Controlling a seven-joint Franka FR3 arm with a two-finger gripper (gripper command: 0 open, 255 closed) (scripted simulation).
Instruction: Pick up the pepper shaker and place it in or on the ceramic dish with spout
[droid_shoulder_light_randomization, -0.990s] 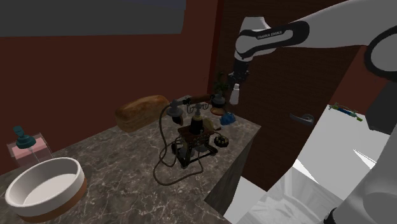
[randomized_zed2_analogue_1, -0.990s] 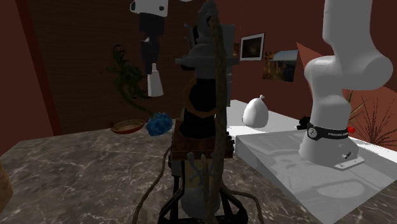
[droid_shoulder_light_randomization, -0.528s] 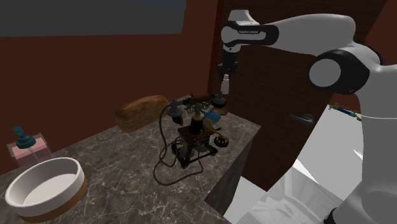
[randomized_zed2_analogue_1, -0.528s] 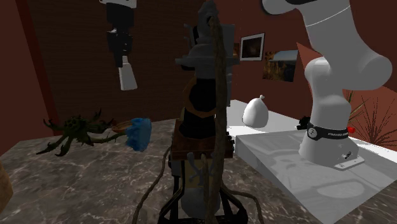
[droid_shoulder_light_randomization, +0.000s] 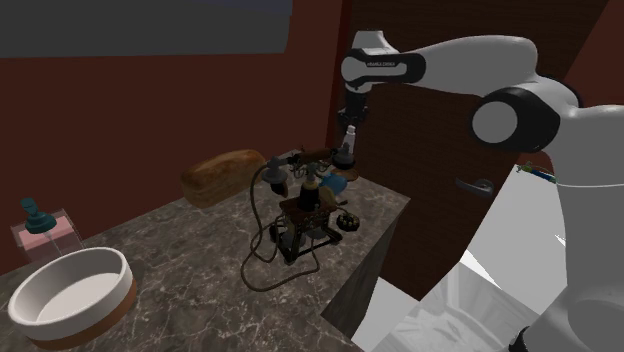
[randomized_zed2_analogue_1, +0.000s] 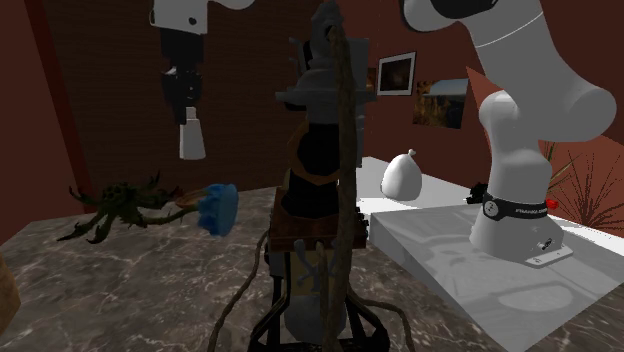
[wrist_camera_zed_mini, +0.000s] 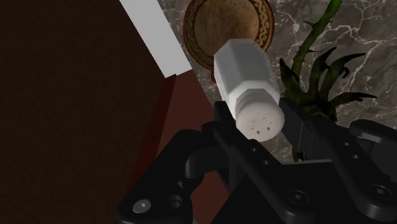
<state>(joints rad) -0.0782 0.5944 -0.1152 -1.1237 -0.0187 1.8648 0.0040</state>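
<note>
- Gripper (wrist_camera_zed_mini: 259, 121): fingers clenched on the pepper shaker (wrist_camera_zed_mini: 247, 76), pinching it near the holed cap; body hangs below.
- Shaker is in the air over the table's (droid_shoulder_light_randomization: 180, 270) far end, above the plant (randomized_zed2_analogue_1: 115, 210), well apart from the white bowl (droid_shoulder_light_randomization: 97, 317), prob. not the target dish.
- Looks small, light, rigid. Smooth faceted sides, so it could slip or swing w/ this top-end hold.
</note>
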